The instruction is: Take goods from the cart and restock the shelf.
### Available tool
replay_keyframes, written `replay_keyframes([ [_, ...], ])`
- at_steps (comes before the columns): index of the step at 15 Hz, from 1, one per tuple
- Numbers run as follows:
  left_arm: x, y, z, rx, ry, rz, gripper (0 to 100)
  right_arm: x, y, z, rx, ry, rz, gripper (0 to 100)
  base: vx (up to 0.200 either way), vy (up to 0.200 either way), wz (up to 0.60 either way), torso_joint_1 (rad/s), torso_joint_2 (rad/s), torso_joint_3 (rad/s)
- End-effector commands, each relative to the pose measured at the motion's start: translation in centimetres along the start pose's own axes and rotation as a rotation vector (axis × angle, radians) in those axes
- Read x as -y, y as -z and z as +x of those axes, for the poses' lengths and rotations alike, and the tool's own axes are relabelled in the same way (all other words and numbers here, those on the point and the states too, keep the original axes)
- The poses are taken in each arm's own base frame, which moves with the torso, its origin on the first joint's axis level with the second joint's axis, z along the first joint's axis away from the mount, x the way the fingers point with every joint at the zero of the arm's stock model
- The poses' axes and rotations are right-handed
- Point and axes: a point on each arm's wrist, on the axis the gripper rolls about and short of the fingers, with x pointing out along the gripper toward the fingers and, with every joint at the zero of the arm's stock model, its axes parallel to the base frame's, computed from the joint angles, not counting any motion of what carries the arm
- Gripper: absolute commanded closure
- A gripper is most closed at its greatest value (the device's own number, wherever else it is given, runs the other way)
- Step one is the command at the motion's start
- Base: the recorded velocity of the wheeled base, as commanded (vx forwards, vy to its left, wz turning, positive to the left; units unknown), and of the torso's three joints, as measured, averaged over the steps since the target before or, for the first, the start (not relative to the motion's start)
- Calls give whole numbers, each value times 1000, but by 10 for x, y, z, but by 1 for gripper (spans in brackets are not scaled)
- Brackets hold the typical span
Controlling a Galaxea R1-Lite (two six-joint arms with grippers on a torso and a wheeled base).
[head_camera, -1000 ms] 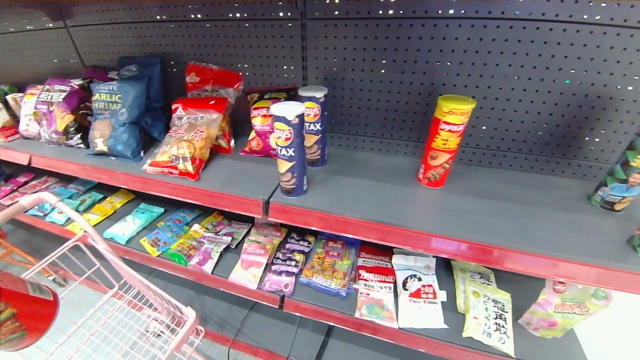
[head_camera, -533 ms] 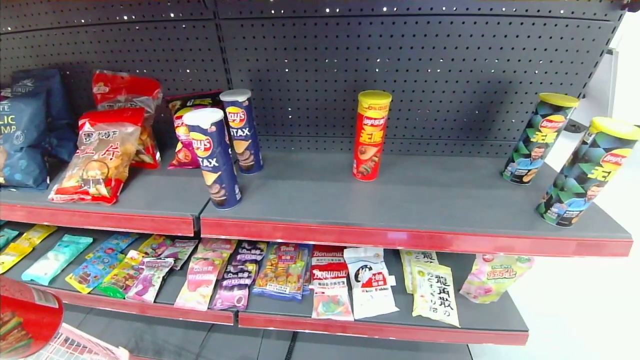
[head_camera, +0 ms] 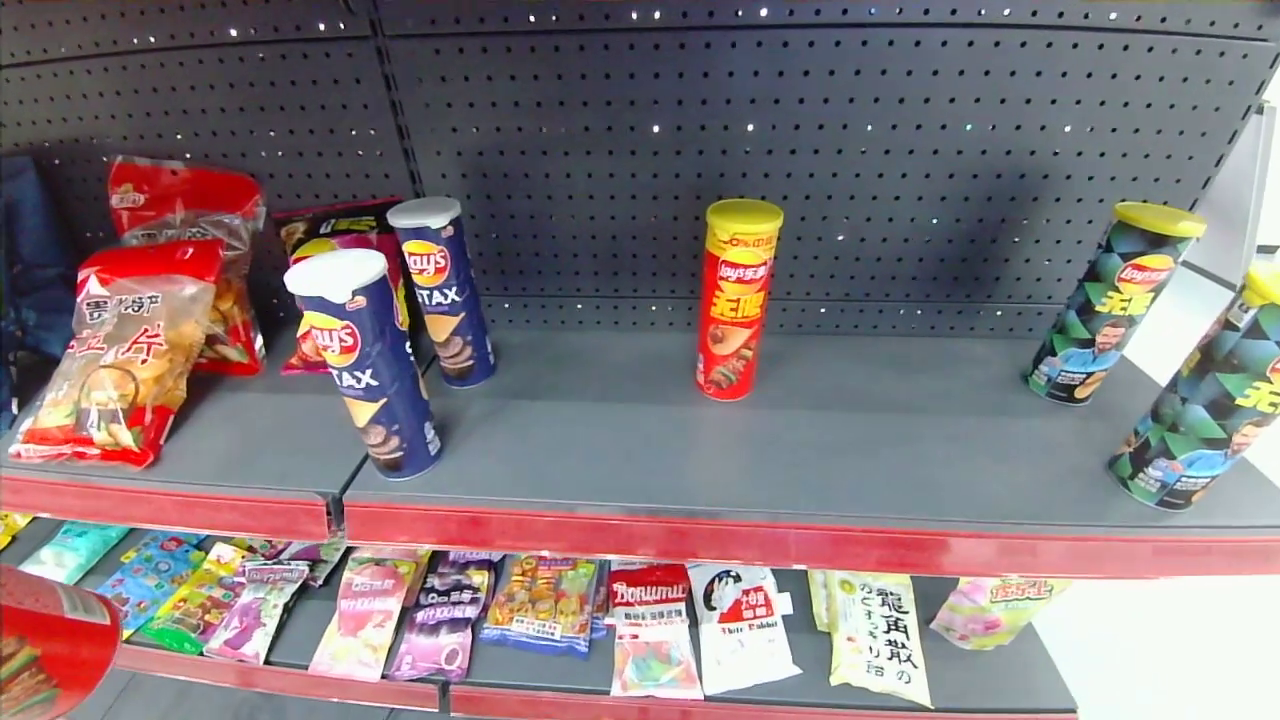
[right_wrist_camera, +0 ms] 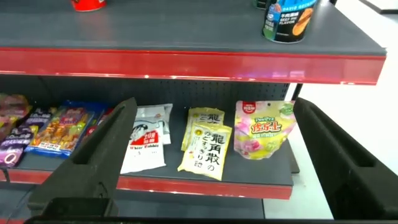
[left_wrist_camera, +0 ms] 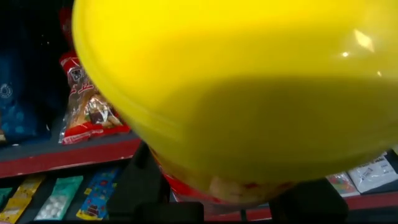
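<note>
A red chip can with a yellow lid (left_wrist_camera: 236,81) is held close to the left wrist camera, and my left gripper (left_wrist_camera: 227,193) is shut on its body. The same can (head_camera: 40,650) pokes into the head view's lower left corner, below the upper shelf (head_camera: 800,450). On that shelf stand a matching red can (head_camera: 735,300), two blue cans (head_camera: 365,365) (head_camera: 443,290) and two green cans (head_camera: 1110,305) (head_camera: 1205,400). My right gripper (right_wrist_camera: 212,106) hangs open and empty in front of the lower shelf (right_wrist_camera: 205,186), under the green can (right_wrist_camera: 287,18).
Red snack bags (head_camera: 120,350) lie at the upper shelf's left end. Flat candy and snack packets (head_camera: 550,610) cover the lower shelf. Bare shelf board lies between the blue cans, the red can and the green cans. The shelf ends at the right, beside white floor (head_camera: 1150,650).
The head camera has swung to the right along the shelf, so the pink cart and most of the blue bags have left the picture. The held red can stays at the lower left corner.
</note>
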Motion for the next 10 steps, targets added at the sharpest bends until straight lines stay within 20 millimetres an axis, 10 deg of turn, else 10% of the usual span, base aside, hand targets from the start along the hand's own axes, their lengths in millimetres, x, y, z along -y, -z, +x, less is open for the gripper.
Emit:
replay_keyframes([
  [1, 3, 6, -9, 29, -4, 11, 100, 0, 0, 0, -2, -6, -6, 0, 0, 0, 0, 0, 0, 0],
  [4, 5, 8, -19, 64, -11, 17, 100, 0, -12, -2, 34, -22, -39, 0, 0, 0, 0, 0, 0, 0],
  [6, 6, 9, -24, 81, -21, 11, 100, -1, -107, 12, 23, -102, 22, 0, 0, 0, 0, 0, 0, 0],
  [10, 8, 14, -27, 80, -6, 12, 100, -11, -146, 70, -94, -382, -161, 0, 0, 0, 0, 0, 0, 0],
])
